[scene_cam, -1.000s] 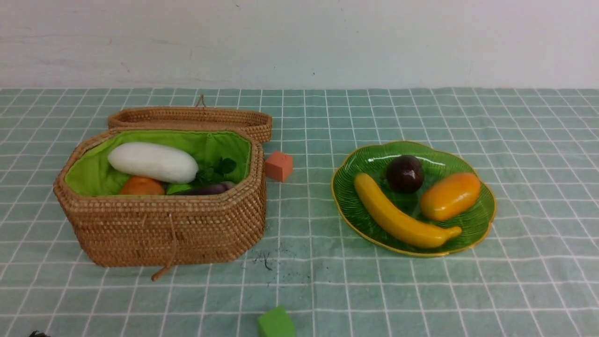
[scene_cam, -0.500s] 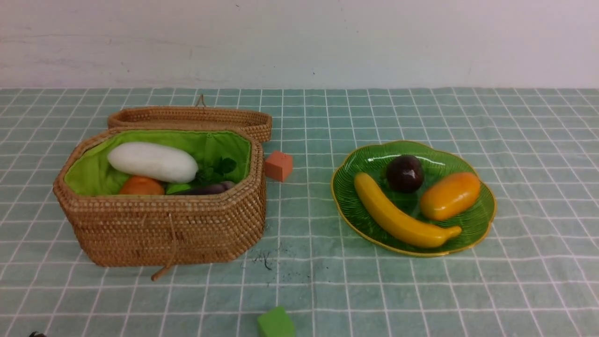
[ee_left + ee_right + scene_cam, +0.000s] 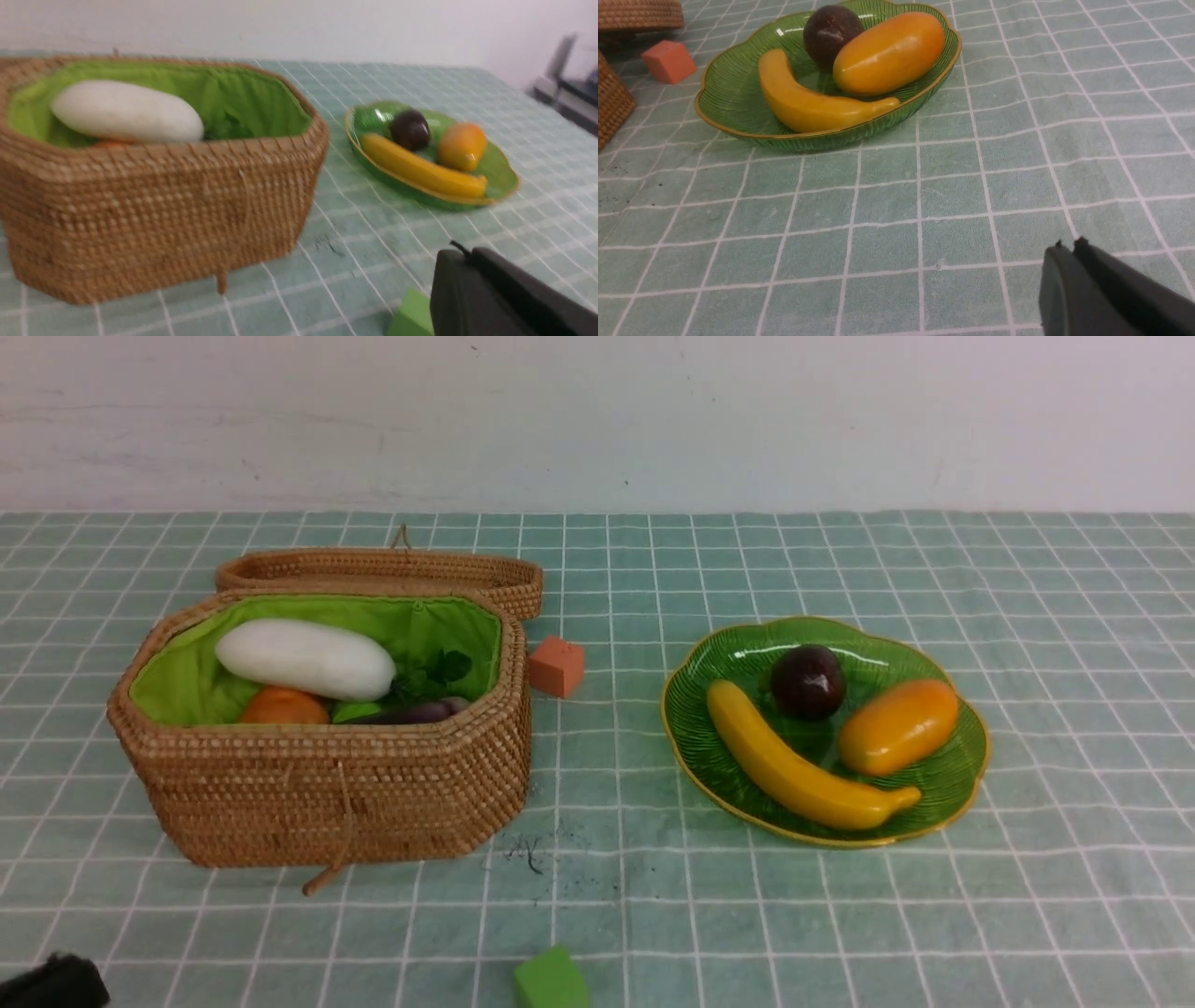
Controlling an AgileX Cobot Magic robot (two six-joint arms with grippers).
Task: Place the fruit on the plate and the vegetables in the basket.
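Woven tan rattan basket left, lid open; white radish, brownish-orange potato, dark-purple eggplant inside. Green glass plate right holds yellow banana, dark-purple mangosteen, orange mango. Left gripper, right gripper pressed together, empty, at near edge.

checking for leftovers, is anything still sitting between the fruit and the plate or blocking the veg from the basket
Nothing visible. The banana, mangosteen and mango already lie on the plate, and the radish with other vegetables sits inside the open basket.

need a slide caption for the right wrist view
Banana, mangosteen and mango on the plate; right tool shut, empty.
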